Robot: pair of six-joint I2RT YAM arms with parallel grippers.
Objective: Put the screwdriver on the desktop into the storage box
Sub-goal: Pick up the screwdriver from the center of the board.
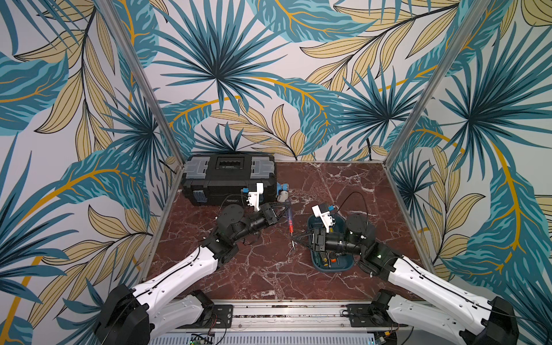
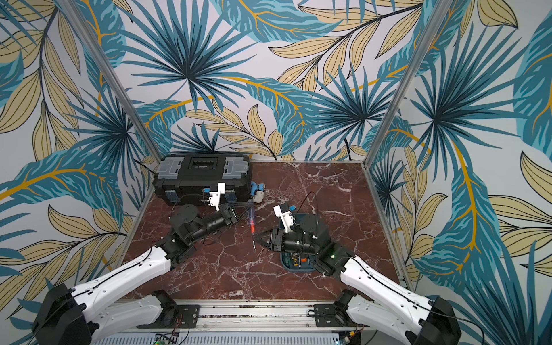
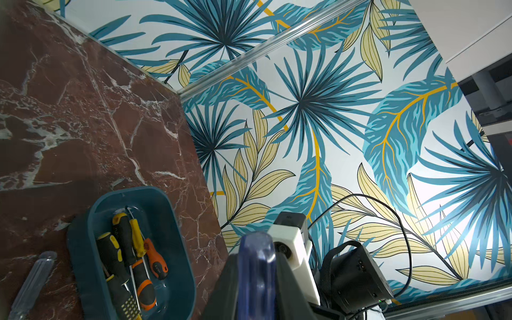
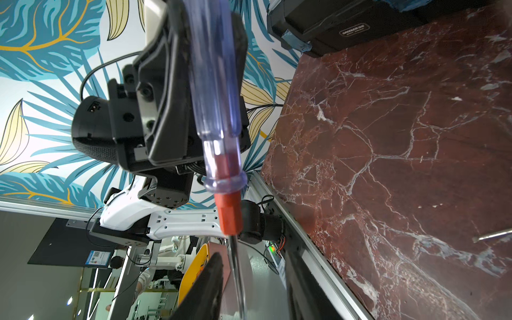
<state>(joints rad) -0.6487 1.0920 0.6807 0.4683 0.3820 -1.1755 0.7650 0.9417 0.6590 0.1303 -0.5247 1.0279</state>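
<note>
The screwdriver (image 1: 288,219) has a clear blue handle, a red collar and a thin steel shaft. It hangs above the desktop (image 1: 254,268), tip pointing toward the front edge. My left gripper (image 1: 282,212) is shut on its handle (image 3: 256,274), seen in both top views (image 2: 249,213). My right gripper (image 1: 294,241) stands open around the shaft (image 4: 235,263), with its fingers (image 4: 205,285) apart on either side. The teal storage box (image 1: 343,265) lies under the right arm and holds several screwdrivers (image 3: 130,249).
A black toolbox (image 1: 228,176) with grey lid compartments stands at the back left. A small blue and white object (image 1: 282,192) lies beside it. An aluminium rail (image 1: 286,310) runs along the front edge, and patterned walls close the other sides.
</note>
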